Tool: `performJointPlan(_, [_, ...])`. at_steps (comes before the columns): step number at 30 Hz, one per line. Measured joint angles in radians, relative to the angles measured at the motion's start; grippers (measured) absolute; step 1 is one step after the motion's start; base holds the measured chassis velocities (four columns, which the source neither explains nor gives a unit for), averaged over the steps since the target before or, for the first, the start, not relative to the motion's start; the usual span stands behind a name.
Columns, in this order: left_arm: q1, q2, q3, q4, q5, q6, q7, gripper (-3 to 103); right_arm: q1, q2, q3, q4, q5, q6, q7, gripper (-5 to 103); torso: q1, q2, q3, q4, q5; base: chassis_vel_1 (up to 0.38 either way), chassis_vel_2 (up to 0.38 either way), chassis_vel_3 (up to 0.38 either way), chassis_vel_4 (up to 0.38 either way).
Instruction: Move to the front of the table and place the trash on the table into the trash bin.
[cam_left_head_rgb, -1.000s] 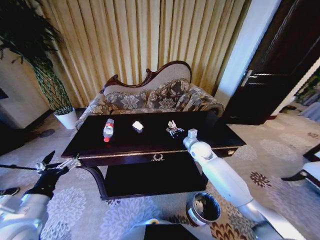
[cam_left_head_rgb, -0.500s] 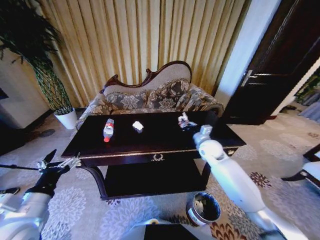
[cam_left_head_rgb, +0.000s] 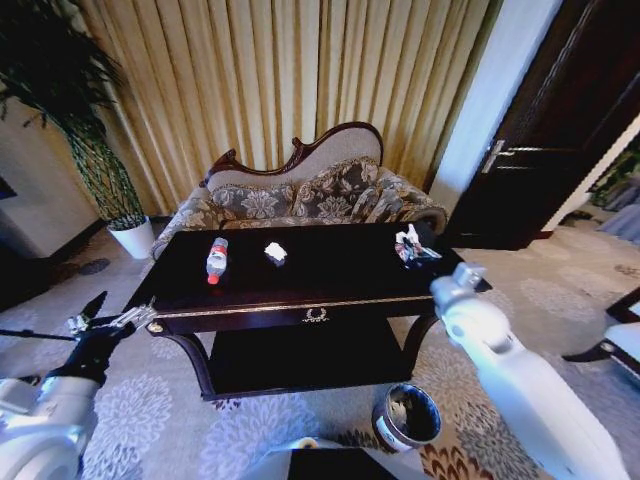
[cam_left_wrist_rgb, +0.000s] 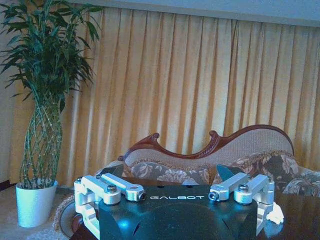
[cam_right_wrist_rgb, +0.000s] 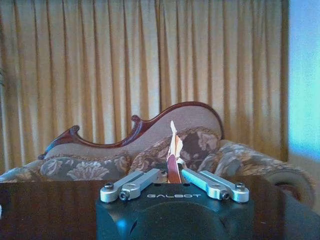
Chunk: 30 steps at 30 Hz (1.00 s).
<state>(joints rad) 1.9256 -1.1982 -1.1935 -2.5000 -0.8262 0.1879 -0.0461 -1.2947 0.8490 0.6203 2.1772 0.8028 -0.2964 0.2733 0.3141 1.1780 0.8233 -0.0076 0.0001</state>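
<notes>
right gripper over the table right end, fingers closed on pinkish wrapper; left gripper spread wide, nothing held, off table's left corner; bottle on table

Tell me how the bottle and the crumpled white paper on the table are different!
The bottle is long and clear with a red cap and label; the crumpled white paper is a small white lump. The bottle lies on its side nearer the table's left end; the paper sits closer to the middle. Both rest on the dark tabletop, untouched by either gripper.
</notes>
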Motion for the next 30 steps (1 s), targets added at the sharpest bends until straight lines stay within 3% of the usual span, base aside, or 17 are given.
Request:
performJointPlan(7, [-0.003, 0.026, 0.008, 0.0, -0.01, 0.004, 0.0, 100, -0.253, 0.067, 0.155, 0.16, -0.025, 0.003, -0.004, 0, 0.0, 0.0, 0.0, -0.0003, -0.0001, 0.0, 0.0, 0.0, 0.0])
performJointPlan(14, [-0.007, 0.038, 0.005, 0.0, -0.012, 0.009, 0.0, 100, -0.328, 0.102, 0.208, 0.218, -0.03, 0.005, -0.006, 0, 0.0, 0.0, 0.0, 0.0002, -0.0002, 0.0, 0.0, 0.0, 0.0])
performJointPlan(30, [0.005, 0.044, -0.023, 0.0, -0.018, 0.007, 0.003, 100, -0.345, 0.147, 0.167, 0.232, -0.081, 0.009, -0.011, 0, 0.0, 0.0, 0.0, 0.0001, -0.0002, 0.127, -0.125, -0.122, 0.128])
